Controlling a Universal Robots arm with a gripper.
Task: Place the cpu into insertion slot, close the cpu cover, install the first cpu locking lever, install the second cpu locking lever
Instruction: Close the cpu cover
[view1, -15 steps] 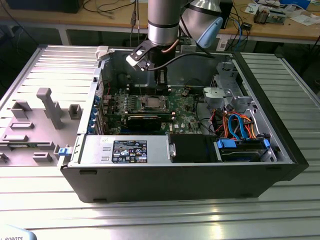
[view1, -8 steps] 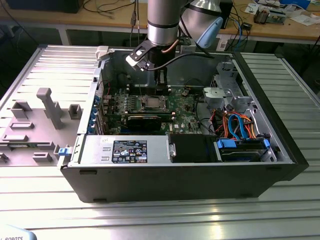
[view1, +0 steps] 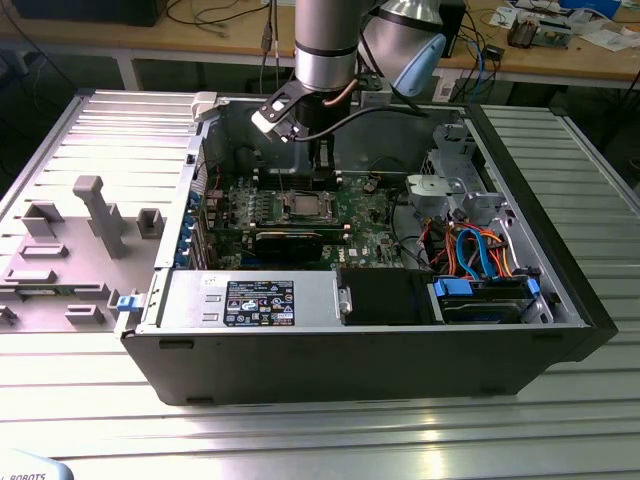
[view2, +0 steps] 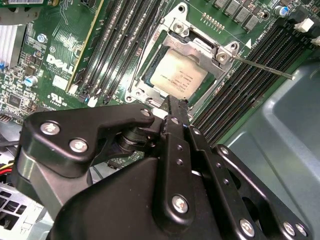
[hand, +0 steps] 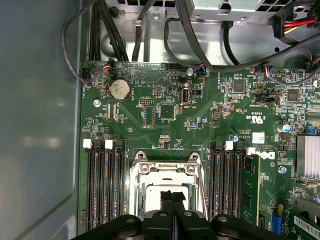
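The cpu (view2: 177, 75) sits in the slot (view2: 176, 20). Its pale metal top shows through the window of the cover (view2: 194, 47), which lies down around it. A thin lever (view2: 265, 67) juts from one corner of the slot and runs out across the memory slots (view2: 125, 45); I cannot tell whether it is latched. My gripper (hand: 172, 195) hangs over the slot with its fingers pressed together, no gap between them and nothing in their hold. In the first wrist view the tips overlap the cpu. In the second wrist view they stand at the slot's edge, and I cannot tell whether they touch the metal. Black memory slots flank the slot on two sides, all on the green board (hand: 150, 135), which also carries a round coin cell (hand: 120, 90) well away from the slot. In the exterior view the board lies in the open case (view1: 560, 250), which rests on a ribbed metal table (view1: 300, 430), and my arm (view1: 325, 40) comes down from above into the case.
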